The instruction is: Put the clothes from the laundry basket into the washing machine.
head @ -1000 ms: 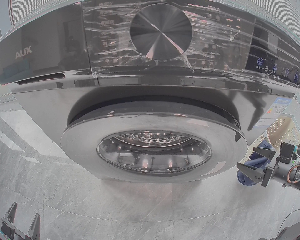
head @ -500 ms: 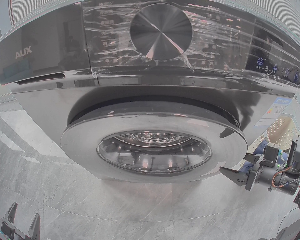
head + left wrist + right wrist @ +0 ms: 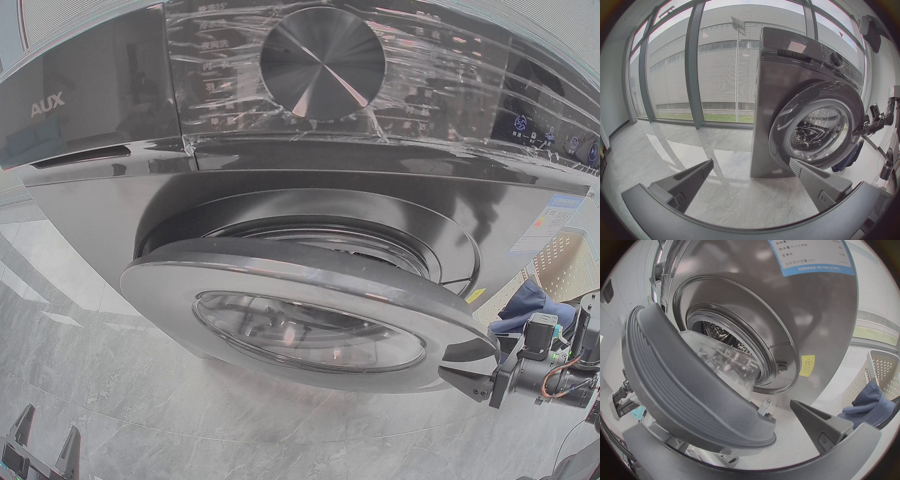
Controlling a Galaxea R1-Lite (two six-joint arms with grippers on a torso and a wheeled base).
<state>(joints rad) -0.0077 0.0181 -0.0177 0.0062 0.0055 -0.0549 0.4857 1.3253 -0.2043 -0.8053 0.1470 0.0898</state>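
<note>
Right gripper (image 3: pixel 469 369), fingers spread, nothing clamped, at rim of ajar round grey washer door (image 3: pixel 300 275); blue cloth garment (image 3: pixel 528 306) just right of it, far from wide-open, empty left gripper (image 3: pixel 750 162).

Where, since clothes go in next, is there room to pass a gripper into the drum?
Only a wedge between the ajar door and the washing machine front, widest beside the right gripper; the door's glass bulge crowds the drum mouth. Bare floor lies before the door.
</note>
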